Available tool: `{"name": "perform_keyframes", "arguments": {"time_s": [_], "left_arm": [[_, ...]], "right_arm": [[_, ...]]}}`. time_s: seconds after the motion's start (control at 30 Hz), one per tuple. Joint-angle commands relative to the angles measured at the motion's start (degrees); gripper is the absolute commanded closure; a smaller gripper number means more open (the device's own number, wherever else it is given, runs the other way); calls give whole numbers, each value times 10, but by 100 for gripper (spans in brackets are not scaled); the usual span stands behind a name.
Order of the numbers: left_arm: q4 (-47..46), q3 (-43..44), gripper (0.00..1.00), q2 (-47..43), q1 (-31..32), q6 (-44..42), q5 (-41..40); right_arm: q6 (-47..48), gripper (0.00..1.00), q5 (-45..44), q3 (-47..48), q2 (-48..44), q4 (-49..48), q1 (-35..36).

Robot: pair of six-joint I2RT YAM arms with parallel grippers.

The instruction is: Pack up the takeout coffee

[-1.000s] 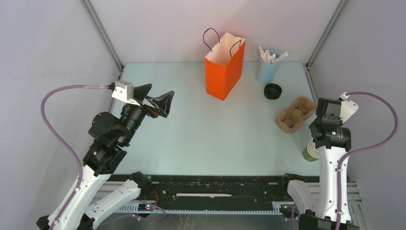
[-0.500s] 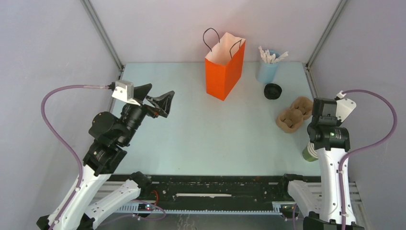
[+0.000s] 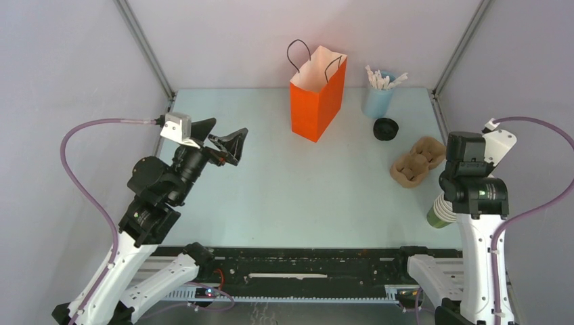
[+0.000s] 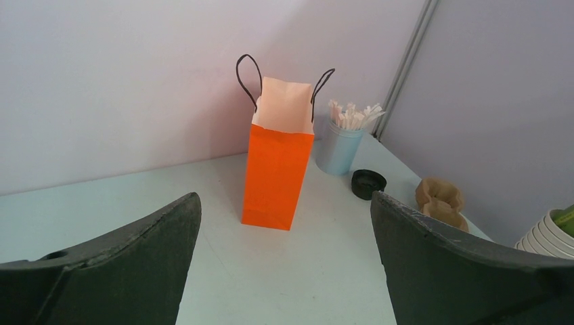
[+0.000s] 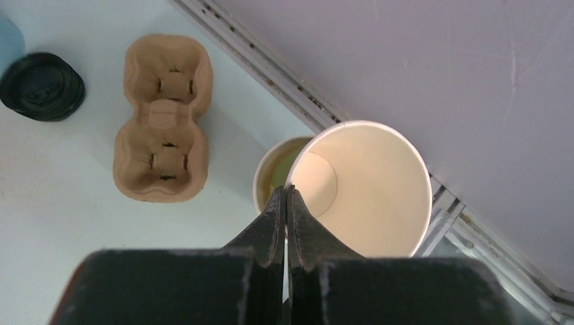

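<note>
**Takeout coffee not yet made up: right arm pinching a bare cup at the stack**

No lidded olive cup shows in any view; its likely parts lie apart. On the table (image 3: 284,196) the black lid (image 3: 385,128) lies flat at 2 o'clock, the orange bag (image 3: 317,95) stands open at 12, and the pulp carrier (image 3: 417,161) sits at 3. At 4 o'clock the right gripper (image 5: 285,193) is pinched tight on the rim of the top cup (image 5: 365,196), which sits offset from the stack (image 3: 441,213) below it. The left gripper (image 3: 227,130) hangs wide and empty at 9 o'clock, facing the bag.

The step looks like freeing one cup. Draw it slowly straight up along the stack's axis, watching that the next cup does not cling and rise too. The thin paper rim may buckle or slip in so narrow a pinch, so keep the cup upright and avoid swinging it.
</note>
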State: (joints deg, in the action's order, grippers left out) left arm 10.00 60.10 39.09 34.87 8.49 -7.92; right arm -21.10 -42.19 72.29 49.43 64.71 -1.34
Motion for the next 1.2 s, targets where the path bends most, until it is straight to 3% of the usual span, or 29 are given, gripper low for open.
{"name": "perform_keyframes", "arguments": {"time_s": [0.0,0.17,0.37,0.5,0.6,0.7,0.87,1.0,1.17], "left_arm": [[-12,-1,0,4,3,-11,0],[-12,-1,0,5,3,-12,-3],[-12,-2,0,3,1,-12,-12],[-14,-8,0,-2,0,-13,-42],[-20,-17,0,-12,-2,-14,-85],[-31,-29,0,-27,-3,-15,-122],[-49,-46,0,-41,-3,-22,-155],[-49,-47,0,-34,-3,-23,-158],[-48,-46,0,-27,-4,-22,-156]], "right_arm": [[3,100,-28,69,4,40,10],[24,100,-39,172,19,83,64],[68,100,-76,307,83,115,259],[86,100,-71,262,154,83,478],[87,100,38,189,212,-30,562],[68,100,165,115,269,-149,598],[35,100,254,69,362,-263,637],[24,100,272,49,419,-309,651],[7,100,269,-4,413,-360,648]]}}
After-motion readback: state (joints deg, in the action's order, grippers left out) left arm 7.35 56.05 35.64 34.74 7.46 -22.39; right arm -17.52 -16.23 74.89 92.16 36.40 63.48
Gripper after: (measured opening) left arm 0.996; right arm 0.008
